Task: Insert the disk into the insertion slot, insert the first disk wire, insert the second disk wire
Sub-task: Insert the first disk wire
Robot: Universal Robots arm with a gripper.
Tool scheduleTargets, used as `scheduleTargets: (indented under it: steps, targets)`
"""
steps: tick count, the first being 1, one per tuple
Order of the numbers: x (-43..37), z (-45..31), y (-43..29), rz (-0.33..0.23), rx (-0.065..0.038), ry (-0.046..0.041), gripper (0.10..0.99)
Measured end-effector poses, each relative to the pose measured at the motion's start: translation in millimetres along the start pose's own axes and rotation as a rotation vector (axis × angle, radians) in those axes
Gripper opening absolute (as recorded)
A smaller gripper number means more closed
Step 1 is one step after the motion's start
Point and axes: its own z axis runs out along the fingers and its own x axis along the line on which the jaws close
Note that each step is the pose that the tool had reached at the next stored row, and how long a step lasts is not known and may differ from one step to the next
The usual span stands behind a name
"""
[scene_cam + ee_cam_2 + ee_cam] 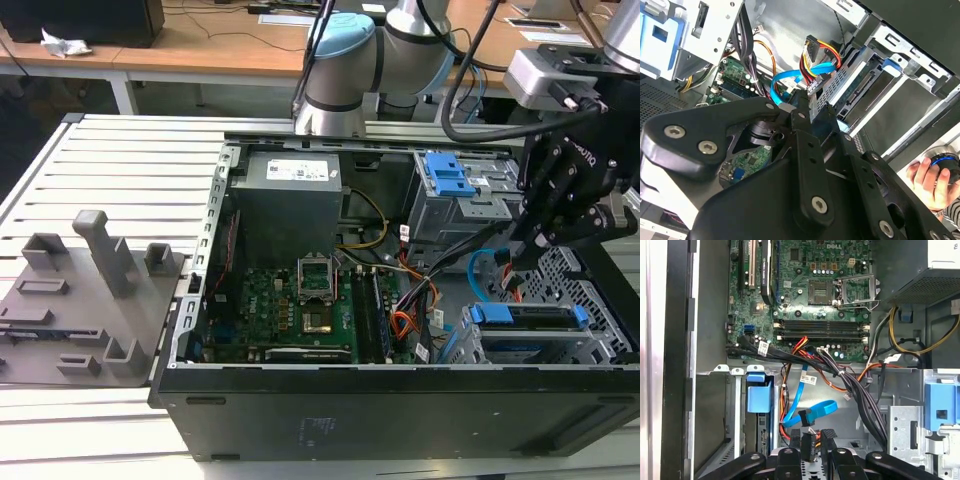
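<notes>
The disk (530, 318), silver in a blue carrier, sits inside the perforated insertion slot (592, 300) at the case's front corner on the exterior view's right. Its blue tab (759, 392) and its connector end (860, 87) show in the wrist views. My gripper (518, 258) hangs just behind the disk's rear end. It is part open around the small black plug of the first disk wire (809, 446), whose red-orange leads (815, 65) rise from the fingers. The second disk wire (822, 408), a light-blue flat cable (785, 77), loops loose beside the plug.
A taller grey cage with a blue latch plate (447, 180) stands behind the gripper. A black cable bundle (860, 395) crosses between it and the motherboard (290, 300). A grey fixture plate (80, 300) lies left of the case. A person's hand (927, 175) rests outside the case.
</notes>
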Motion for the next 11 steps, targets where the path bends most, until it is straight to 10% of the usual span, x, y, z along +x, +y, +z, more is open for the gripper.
scheduleTargets:
  steps: [11]
  targets:
    - [-0.1,10.8,-3.8,0.009,0.000,-0.0005,0.302]
